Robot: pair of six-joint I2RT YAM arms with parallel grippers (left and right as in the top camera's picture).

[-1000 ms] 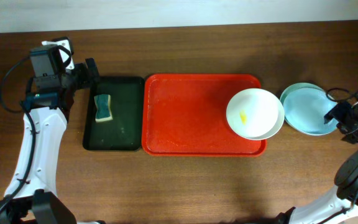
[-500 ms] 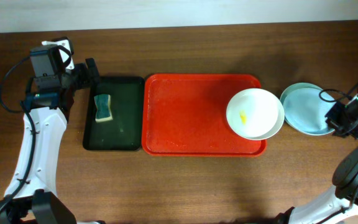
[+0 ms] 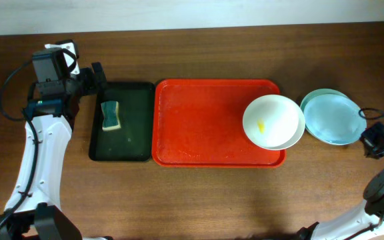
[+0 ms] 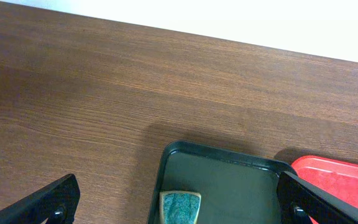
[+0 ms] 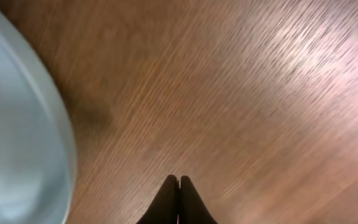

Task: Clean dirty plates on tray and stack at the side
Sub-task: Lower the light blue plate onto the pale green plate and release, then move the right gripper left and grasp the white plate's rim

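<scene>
Since the white plate point(image 3: 272, 121) sits on the red tray point(image 3: 205, 127) at the end nearest the right arm, w/ its edge poking out past the tray rim, that overhang looks the best place to pinch it: one finger under, one on top of the lip. It's prob. stiff, light and slick, w/ a hard glossy surface. It could chip if knocked, so lift, don't drag. A small yellow smear point(image 3: 261, 126) near its middle means it's not yet clean.

The two mint-blue plates point(image 3: 332, 117) are off the tray, just beyond that same end, stacked slightly offset on the wooden tabletop point(image 3: 212, 200). They're round, shallow and smooth. The tray is rect. plastic w/ rounded corners and a raised rim.

Right claw point(image 5: 178, 180): fingers pressed together on nothing, over bare wood further out from the tray than the stack. Left claw point(image 3: 99, 79): fingers wide apart, empty, off the tray's opposite end by the black tray point(image 3: 129, 143) holding a teal sponge point(image 3: 111, 115).
</scene>
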